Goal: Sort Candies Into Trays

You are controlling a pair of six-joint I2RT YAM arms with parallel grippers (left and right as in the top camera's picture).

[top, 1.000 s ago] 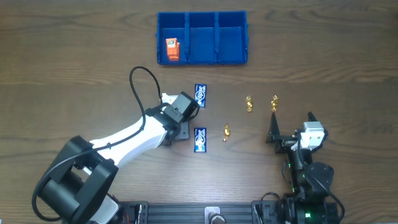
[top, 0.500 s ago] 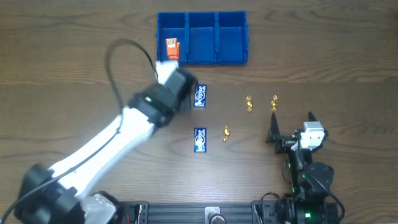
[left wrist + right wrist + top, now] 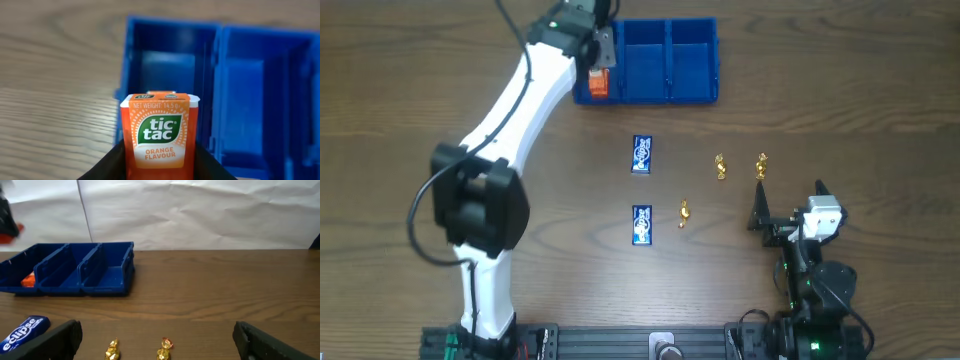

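Left gripper (image 3: 160,150) swung from centre to tray (image 3: 690,97), left compartment, clamped on orange box (image 3: 160,132); right gripper (image 3: 156,327) agape, empty; blue packs (image 3: 641,154), gold candies (image 3: 720,166) unsorted.

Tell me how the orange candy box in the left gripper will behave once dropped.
The orange candy box looks rigid with flat faces, so it likely won't roll. Tall and narrow, it may tip over in the blue tray.
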